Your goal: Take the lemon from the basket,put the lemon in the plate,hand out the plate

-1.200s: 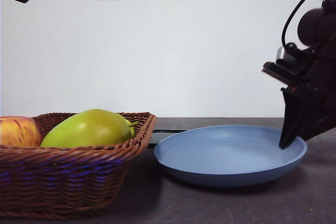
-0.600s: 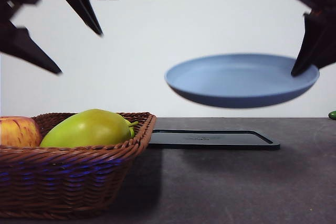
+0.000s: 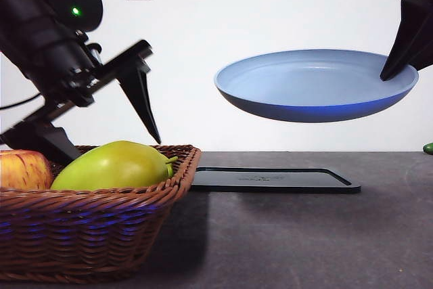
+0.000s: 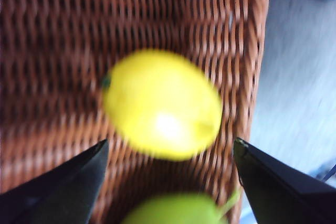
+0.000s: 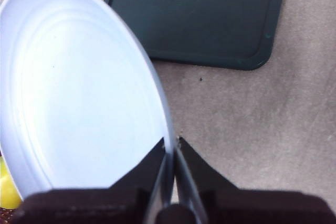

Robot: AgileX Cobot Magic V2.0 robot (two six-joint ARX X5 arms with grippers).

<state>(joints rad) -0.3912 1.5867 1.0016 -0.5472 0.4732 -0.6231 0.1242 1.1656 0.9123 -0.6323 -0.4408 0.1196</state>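
The lemon [image 4: 163,103], bright yellow and blurred, lies on the floor of the wicker basket [image 4: 52,24]. My left gripper [image 4: 170,142] hovers open just above it, one jaw on each side and neither touching. In the front view the lemon is hidden behind the basket [image 3: 88,228], and the left gripper [image 3: 116,147] reaches down over the rim. The light blue plate [image 3: 311,86] hangs level in the air at the right. My right gripper [image 3: 387,76] is shut on its rim. In the right wrist view that gripper [image 5: 170,142] pinches the plate [image 5: 79,87] edge.
A large yellow-green fruit [image 3: 115,166] and a red-yellow apple [image 3: 24,170] share the basket. The green fruit [image 4: 173,211] lies close by the lemon. A flat black tray [image 3: 270,179] rests on the grey table below the lifted plate. A small green thing [image 3: 428,147] peeks in at the right edge.
The right gripper lifted the plate off the table and now holds it slightly higher. The left arm came down from the upper left, and its open jaws now reach over the basket.
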